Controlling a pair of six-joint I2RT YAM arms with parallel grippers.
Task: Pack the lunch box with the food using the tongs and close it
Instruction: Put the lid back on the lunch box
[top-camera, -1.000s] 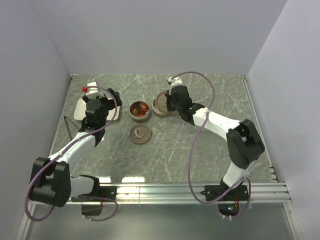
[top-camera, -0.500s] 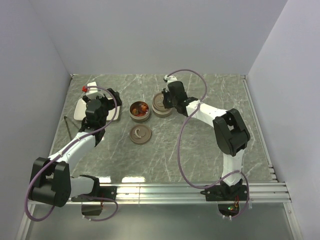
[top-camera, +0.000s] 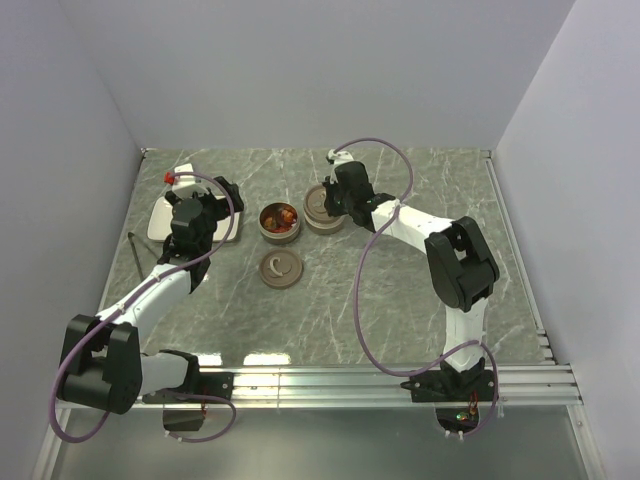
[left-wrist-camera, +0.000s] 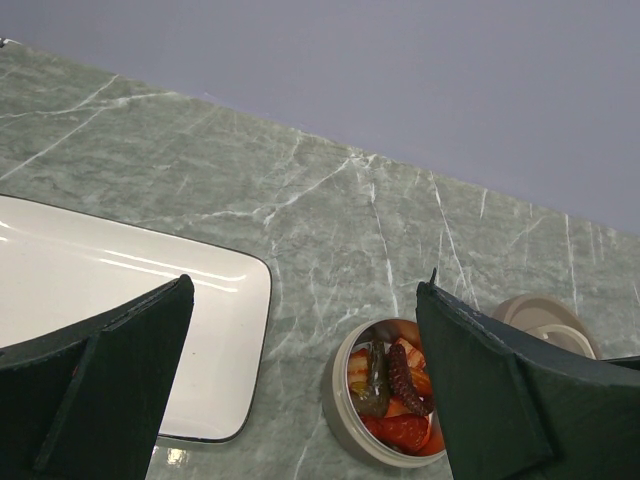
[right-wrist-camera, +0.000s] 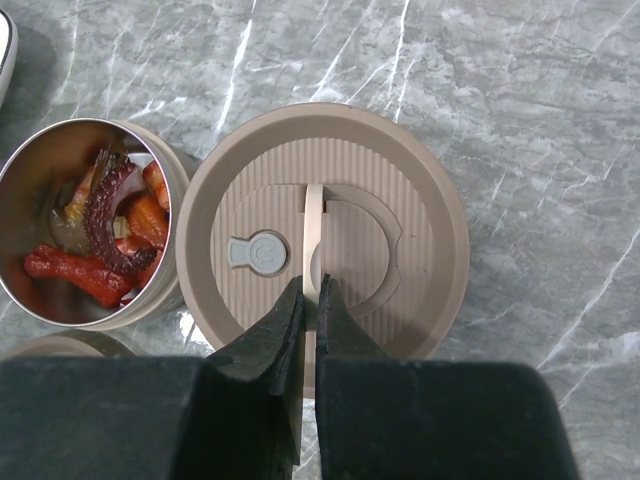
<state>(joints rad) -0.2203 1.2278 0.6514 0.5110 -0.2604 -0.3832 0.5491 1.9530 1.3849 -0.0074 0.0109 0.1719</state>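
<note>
Beige lid (right-wrist-camera: 385, 235) handle pinched by right gripper (right-wrist-camera: 312, 290), elbow swung inward; left gripper (left-wrist-camera: 305, 292) unmoved, spread wide

Grey-green, white-veined marble-patterned bench (top-camera: 400, 300) enclosed on three sides by plain pale lavender-grey walls (top-camera: 320, 70), evenly lit, with silver aluminium rails (top-camera: 350, 378) along its near edge.

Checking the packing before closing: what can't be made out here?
Right wrist: second lid mostly behind the right end effector.
Left wrist: white plate cut by the left edge and covered by the left end effector.
Top external: food in the tin too small to tell apart; the gripped lid partly hidden under the right arm.
</note>
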